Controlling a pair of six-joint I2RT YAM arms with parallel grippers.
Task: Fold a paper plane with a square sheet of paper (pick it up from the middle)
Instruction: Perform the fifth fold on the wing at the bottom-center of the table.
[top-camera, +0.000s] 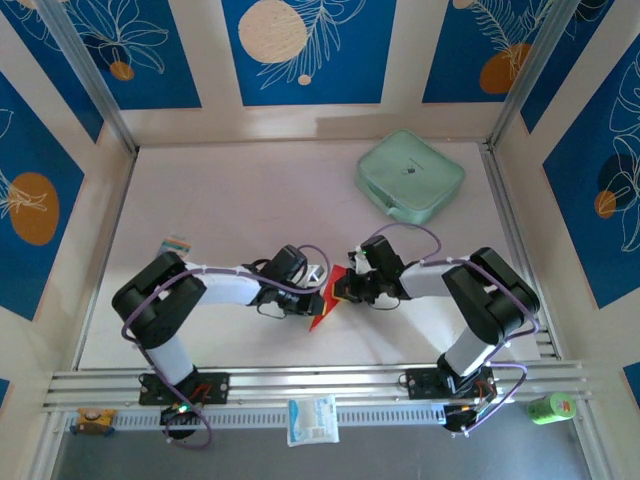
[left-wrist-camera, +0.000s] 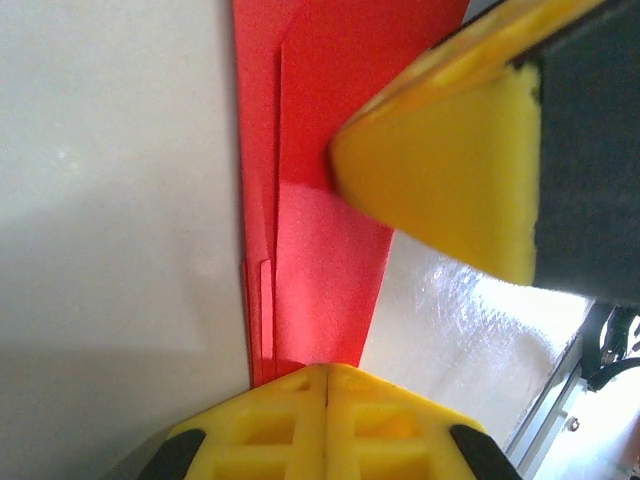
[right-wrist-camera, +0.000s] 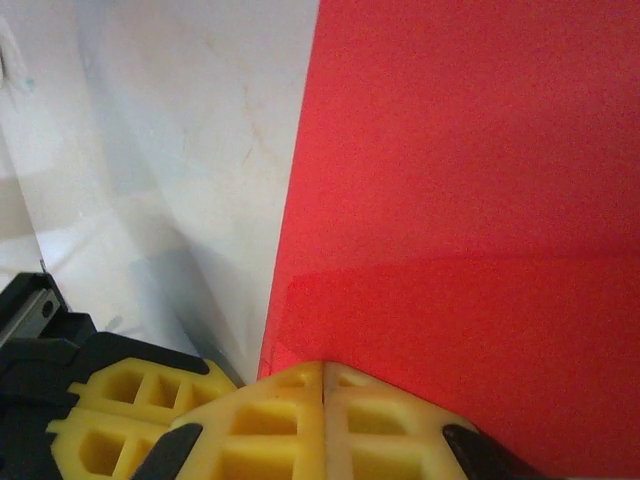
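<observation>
Top external view: two robot arms meet over a pale bench (top-camera: 230, 200), low in the centre of the frame. Between them is a narrow, pointed piece of folded red paper (top-camera: 325, 300). The left arm (top-camera: 225, 285) reaches in from the left, the right arm (top-camera: 430, 280) from the right.

Left wrist view: the yellow left jaws are clamped on the paper's layered edge at bottom centre. A yellow finger (left-wrist-camera: 440, 180) of the right arm meets the paper at upper right.

Right wrist view: the right jaws are shut and pressing on the paper at bottom centre.

A mint-green case (top-camera: 410, 175) lies at upper right, well apart.
</observation>
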